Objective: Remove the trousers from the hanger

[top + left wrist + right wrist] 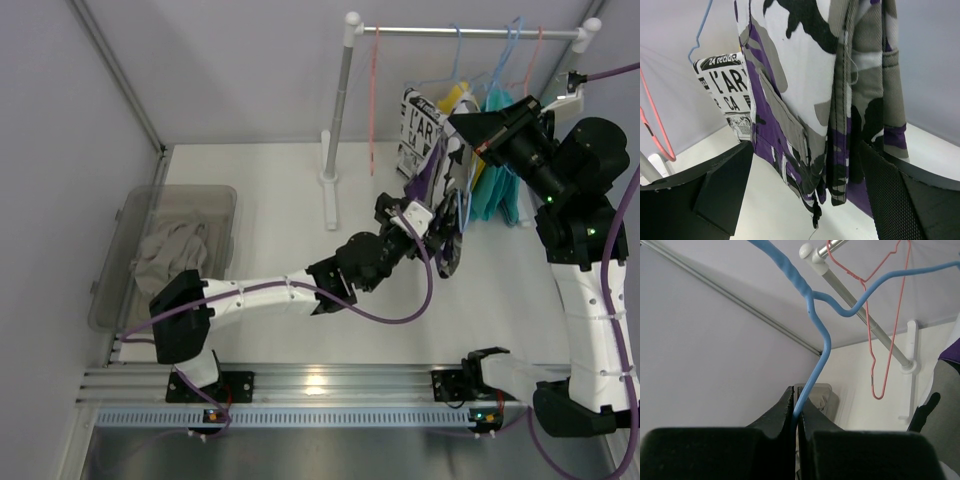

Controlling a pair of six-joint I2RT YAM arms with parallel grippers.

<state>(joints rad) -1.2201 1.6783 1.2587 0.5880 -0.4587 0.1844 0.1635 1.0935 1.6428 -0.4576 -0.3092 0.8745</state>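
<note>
Two tool fingers astride trousers' hem

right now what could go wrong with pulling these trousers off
1. The left gripper is open, only straddling the camouflage trousers; closing here may catch just one fold.
2. The right gripper pinches the thin blue hanger, which could slip when pulled.
3. The newsprint garment hangs close and might snag.
</note>
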